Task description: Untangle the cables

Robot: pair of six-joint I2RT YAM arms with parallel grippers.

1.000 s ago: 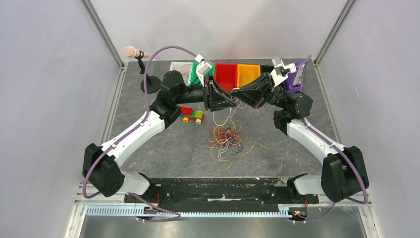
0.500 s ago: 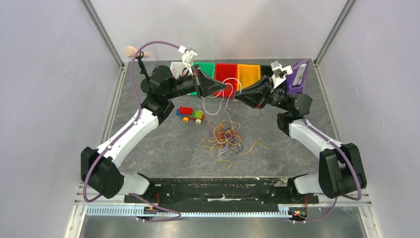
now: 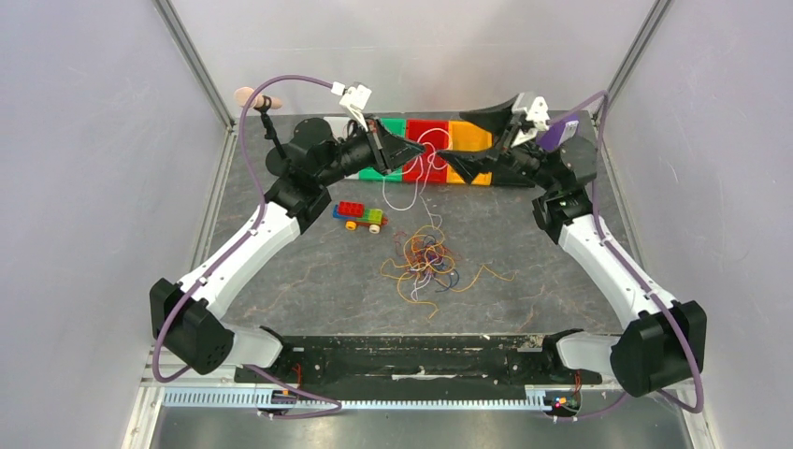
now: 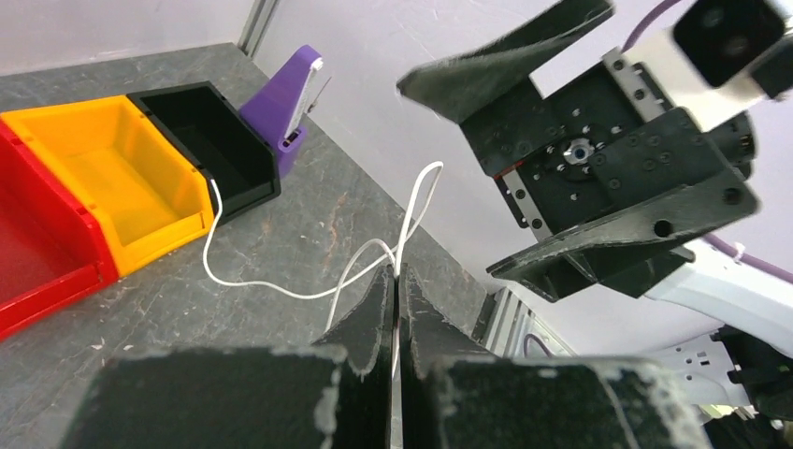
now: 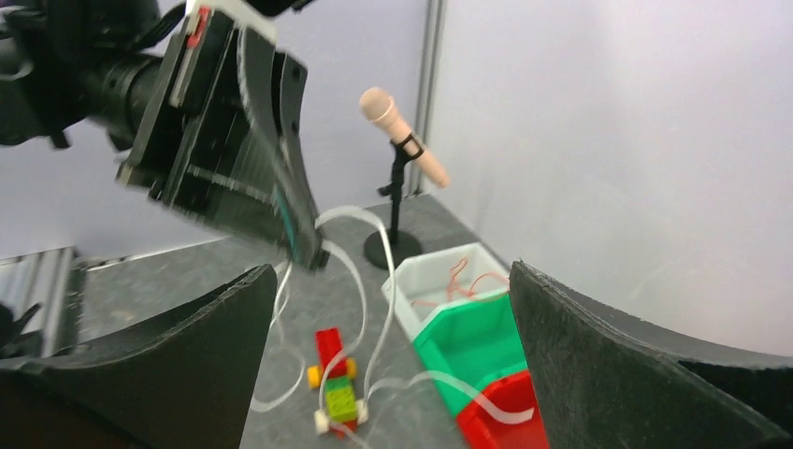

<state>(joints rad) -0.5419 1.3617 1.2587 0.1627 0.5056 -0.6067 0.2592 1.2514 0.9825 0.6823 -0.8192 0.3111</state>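
The left jaws are pinched shut on a white cable (image 4: 410, 220), which hangs in loops above the table (image 3: 309, 271). The right jaws stand spread wide just opposite, holding nothing. The other cables (image 3: 428, 265) lie tangled mid-table, below both.

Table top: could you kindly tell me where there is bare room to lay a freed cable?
Bare table lies right of the cable tangle, up to the right arm, and near-left of it, between the toy brick car and the left arm. The back edge is crowded with bins, and the middle by the tangle.
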